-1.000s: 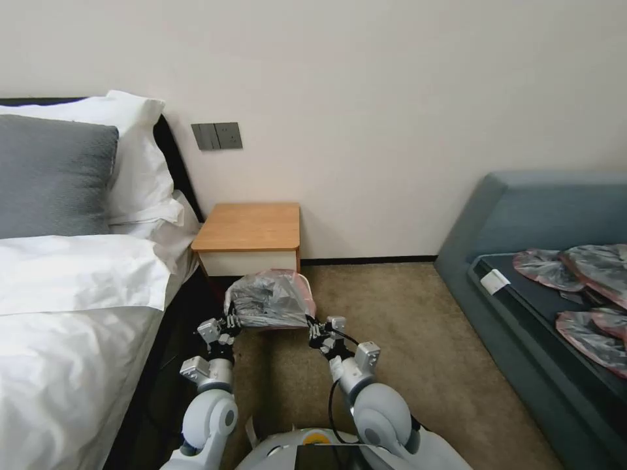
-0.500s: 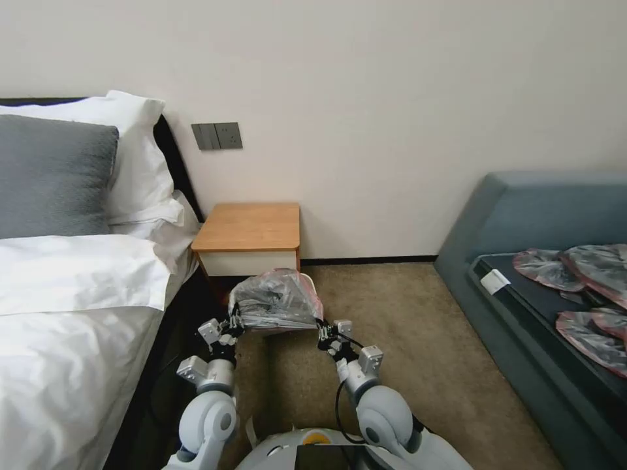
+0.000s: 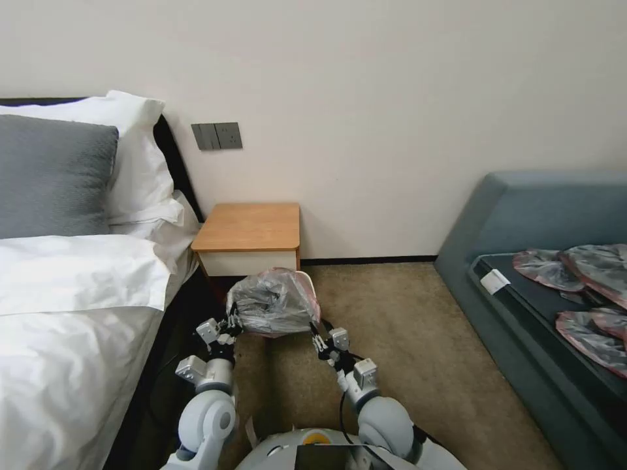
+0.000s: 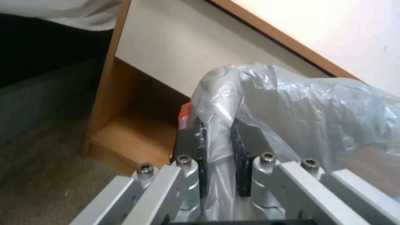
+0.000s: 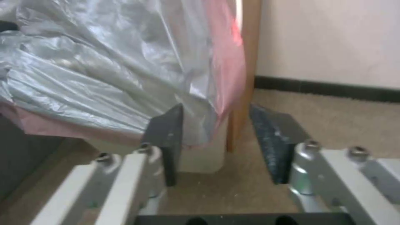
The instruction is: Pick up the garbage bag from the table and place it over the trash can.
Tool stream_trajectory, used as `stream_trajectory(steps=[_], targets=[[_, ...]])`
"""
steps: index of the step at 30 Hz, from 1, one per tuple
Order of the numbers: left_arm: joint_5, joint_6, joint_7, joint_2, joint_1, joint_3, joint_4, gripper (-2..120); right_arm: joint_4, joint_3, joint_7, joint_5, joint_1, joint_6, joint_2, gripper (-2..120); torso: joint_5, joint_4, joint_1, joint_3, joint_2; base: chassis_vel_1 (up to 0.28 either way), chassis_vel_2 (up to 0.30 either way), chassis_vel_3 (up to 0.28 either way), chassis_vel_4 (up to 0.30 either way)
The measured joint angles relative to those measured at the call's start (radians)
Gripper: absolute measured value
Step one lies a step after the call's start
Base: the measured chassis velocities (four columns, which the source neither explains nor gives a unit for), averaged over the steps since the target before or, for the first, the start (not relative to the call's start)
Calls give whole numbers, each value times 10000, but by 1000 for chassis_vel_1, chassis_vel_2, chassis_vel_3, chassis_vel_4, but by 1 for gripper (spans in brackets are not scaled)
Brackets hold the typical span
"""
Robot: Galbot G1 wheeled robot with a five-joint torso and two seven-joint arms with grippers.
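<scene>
Bedroom floor by the table point(image 3: 251, 227), centre of the head view: garbage bag point(image 3: 274, 302) draped over the trash can point(image 5: 200, 156), just in front of the nightstand.

Left gripper point(image 4: 217, 147) pinching the bag's edge at lower centre-left; right gripper point(image 5: 217, 137) spread wide at the pink rim, holding nothing. Best done, probably, by pulling the left edge down past the bin's lip before letting go, keeping the thin plastic taut, not torn.

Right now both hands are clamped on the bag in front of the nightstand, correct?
Not quite. The left hand is clamped on the garbage bag, but the right wrist view shows the right hand open, its fingers apart beside the bag's pink rim. Bag is in front of the nightstand.
</scene>
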Motion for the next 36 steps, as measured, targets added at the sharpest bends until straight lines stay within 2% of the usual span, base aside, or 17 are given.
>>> stream_trajectory(steps=[2,3,5,7,10,13,18,20,22,23,26,28,29,30,31,34,36], targets=[[82,-10,19,2,-44,-6,79,11,246,227,-164,-1075,-346,151,-47,60,0,-1,0,0,0,0,0,0,0],[82,-10,19,2,-44,-6,79,11,246,227,-164,-1075,-346,151,-47,60,0,-1,0,0,0,0,0,0,0],[202,-47,49,28,-82,-38,214,11,659,500,-350,-1706,-707,249,-94,72,0,-1,0,0,-1,0,0,0,0],[258,-70,70,40,-90,-46,267,11,860,582,-419,-1834,-867,284,-119,76,-1,-2,0,0,0,0,0,0,0],[478,-195,215,97,-106,-27,389,11,1484,733,-597,-1839,-1129,442,-179,90,-1,-3,0,1,0,0,0,0,0],[776,-357,429,138,-114,15,475,11,1567,866,-743,-1664,-835,602,-242,98,1,-3,0,0,0,0,0,0,0],[1174,-661,783,203,-105,95,552,11,1187,1046,-1231,-1498,139,795,-694,100,4,3,0,1,0,0,0,0,0],[1204,-708,937,238,-115,172,549,11,968,925,-1486,-1026,765,690,-1216,100,1,-6,0,1,0,0,0,0,0],[1204,-797,1127,235,-111,181,533,11,795,659,-1559,-124,1643,286,-1731,100,2,0,0,1,0,0,0,0,0],[1204,-797,1127,235,-111,181,533,11,795,659,-1559,-124,1643,286,-1731,100,2,0,0,1,0,0,0,0,0],[1205,-1081,1539,226,-102,144,534,11,681,232,-1582,1944,3143,-727,-2538,100,2,2,0,1,0,0,0,0,0],[1205,-1108,1586,226,-102,137,536,11,679,188,-1581,2324,3360,-912,-2652,100,2,2,0,1,0,0,0,0,0],[1202,-1291,1807,219,-105,98,575,11,654,45,-1617,3735,4025,-1587,-3046,100,0,1,0,1,-1,0,0,0,0],[1201,-1385,1915,213,-105,83,596,11,618,-18,-1609,4509,4369,-1889,-3200,100,-1,-1,0,1,0,0,0,0,0],[1201,-1385,1915,213,-105,83,596,11,618,-18,-1609,4509,4369,-1889,-3200,100,-1,-1,0,1,0,0,0,0,0],[1203,-1547,2089,161,-105,75,621,11,535,-143,-1465,5945,4942,-2446,-3292,100,1,-1,0,1,0,0,0,0,0],[1202,-1566,2112,153,-105,76,624,11,531,-179,-1434,6125,5043,-2537,-3296,100,0,-1,0,2,0,0,0,0,0]])
